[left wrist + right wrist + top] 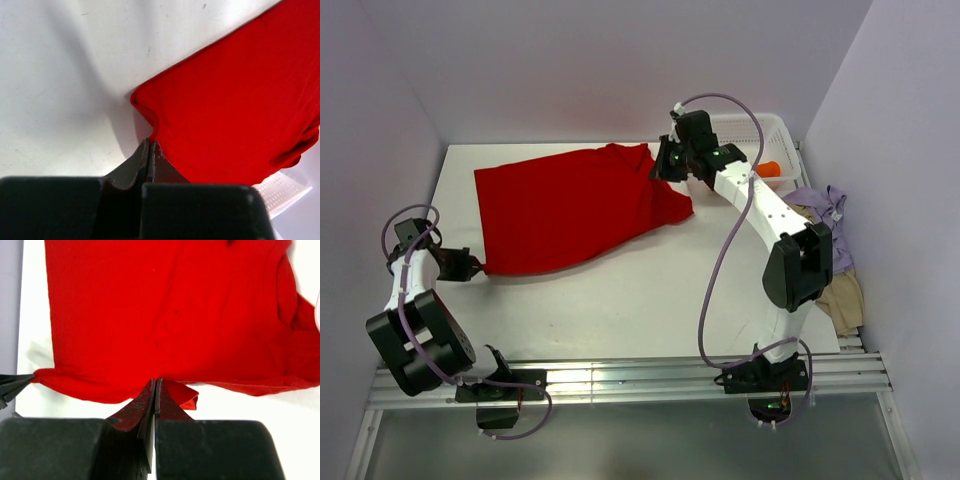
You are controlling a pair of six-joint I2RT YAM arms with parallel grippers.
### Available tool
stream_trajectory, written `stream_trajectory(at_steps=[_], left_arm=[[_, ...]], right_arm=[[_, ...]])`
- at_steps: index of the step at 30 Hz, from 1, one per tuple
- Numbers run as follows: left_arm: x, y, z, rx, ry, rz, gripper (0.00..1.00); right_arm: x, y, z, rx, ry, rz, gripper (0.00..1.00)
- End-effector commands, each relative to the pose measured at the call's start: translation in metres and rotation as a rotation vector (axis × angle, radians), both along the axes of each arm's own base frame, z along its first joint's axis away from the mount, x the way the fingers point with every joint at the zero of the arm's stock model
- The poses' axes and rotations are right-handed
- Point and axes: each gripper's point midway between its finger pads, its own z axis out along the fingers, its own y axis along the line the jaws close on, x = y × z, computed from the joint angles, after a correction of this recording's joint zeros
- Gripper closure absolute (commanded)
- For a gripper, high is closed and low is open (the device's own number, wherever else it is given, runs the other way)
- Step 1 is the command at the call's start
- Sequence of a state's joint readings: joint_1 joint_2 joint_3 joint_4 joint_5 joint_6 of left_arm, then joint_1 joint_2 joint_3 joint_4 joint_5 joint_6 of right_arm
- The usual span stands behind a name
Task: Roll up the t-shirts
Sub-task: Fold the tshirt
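The bright red t-shirt [570,205] is spread out, partly held up off the white table [650,300] by my grippers. My left gripper [475,267] is shut on its near left corner; in the left wrist view the closed jaws [150,144] meet the red cloth [235,100] at its hem. My right gripper [660,165] is shut on the shirt's far right edge; in the right wrist view the closed tips [156,382] pinch the cloth [165,310], with a small fold beside them. The orange t-shirt [770,168] sits in the basket. The lilac t-shirt [830,215] and the beige t-shirt [842,295] lie heaped at the right.
A white mesh basket [765,128] stands at the back right corner, and it also shows in the left wrist view [280,192]. Lilac walls close in the table on the left, back and right. A metal rail [620,378] runs along the near edge.
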State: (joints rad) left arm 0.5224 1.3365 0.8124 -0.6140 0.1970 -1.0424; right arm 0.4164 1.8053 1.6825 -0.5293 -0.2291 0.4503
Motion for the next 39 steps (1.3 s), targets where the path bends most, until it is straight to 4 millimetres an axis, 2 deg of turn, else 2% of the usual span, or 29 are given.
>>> stream_trajectory(at_steps=[1, 3, 23, 29, 39], left_arm=[[0.012, 0.004, 0.013, -0.014, -0.033, 0.009, 1.00], [0.015, 0.006, 0.015, -0.018, -0.037, 0.011, 1.00], [0.028, 0.017, 0.004, -0.065, 0.010, 0.028, 1.00], [0.032, 0.021, 0.006, -0.062, 0.020, 0.030, 1.00], [0.043, 0.023, -0.003, -0.094, 0.031, 0.025, 0.99]], right_arm=[[0.014, 0.007, 0.026, 0.028, -0.058, 0.019, 1.00], [0.019, 0.008, 0.033, 0.033, -0.071, 0.018, 1.00], [0.064, -0.001, 0.024, 0.121, -0.042, -0.006, 1.00], [0.073, -0.002, 0.024, 0.152, -0.041, -0.013, 1.00], [0.082, -0.001, 0.026, 0.187, -0.051, -0.009, 1.00]])
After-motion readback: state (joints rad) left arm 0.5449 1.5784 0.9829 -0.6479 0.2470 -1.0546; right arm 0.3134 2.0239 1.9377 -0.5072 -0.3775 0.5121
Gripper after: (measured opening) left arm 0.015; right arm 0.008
